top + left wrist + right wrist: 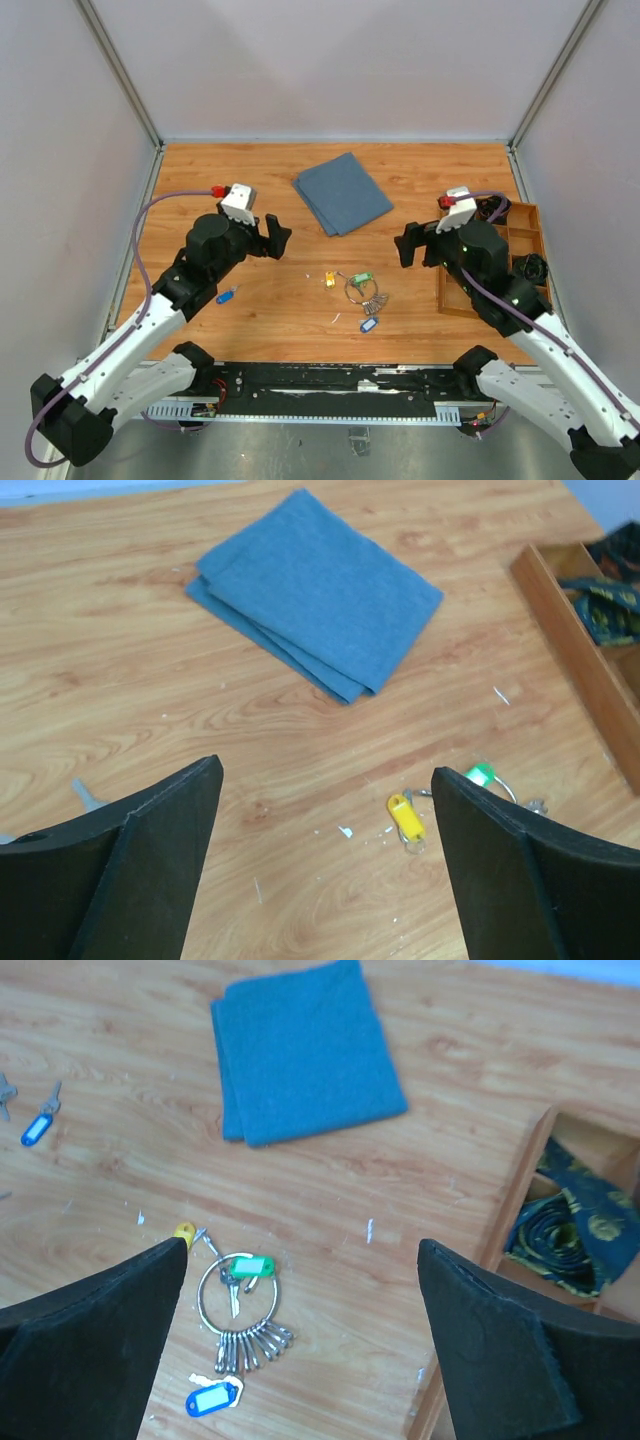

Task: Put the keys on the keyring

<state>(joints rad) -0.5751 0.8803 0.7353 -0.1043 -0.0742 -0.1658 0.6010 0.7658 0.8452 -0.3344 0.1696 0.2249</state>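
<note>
The keyring [199,1300], a silver wire ring with a fan of small silver clips [250,1345], lies on the wooden table [280,300] between the arms, also seen as keyring [348,289]. A green-tagged key [252,1266] lies across its top edge; I cannot tell if it is threaded on. A yellow-tagged key [405,817] lies just left of the ring, a blue-tagged key [213,1398] just below the clips, and another blue-tagged key [226,295] far left. Left gripper [327,770] and right gripper [302,1248] both hover open and hold nothing, either side of the ring.
A folded blue cloth [342,192] lies at the back middle. A wooden compartment tray [525,225] stands at the right edge with a dark patterned item [560,1235] inside. Small white flecks dot the wood near the keys.
</note>
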